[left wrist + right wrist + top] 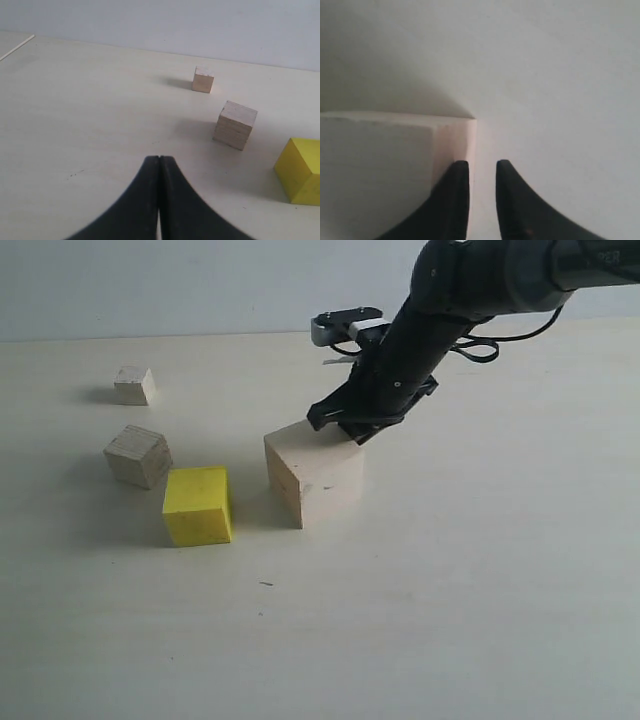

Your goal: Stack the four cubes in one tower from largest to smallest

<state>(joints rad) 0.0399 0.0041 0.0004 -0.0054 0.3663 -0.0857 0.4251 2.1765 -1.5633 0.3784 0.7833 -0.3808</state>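
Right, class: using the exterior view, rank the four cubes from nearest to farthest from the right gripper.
1. Large pale cube, at the right gripper tips.
2. Yellow cube, left of it.
3. Grainy cube and tiny cube, far left: too close to call.

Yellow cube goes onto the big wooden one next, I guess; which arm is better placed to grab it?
Probably the right: the yellow cube lies nearer to it than to the shut left claw. The right claw is at the far corner of the large pale cube.
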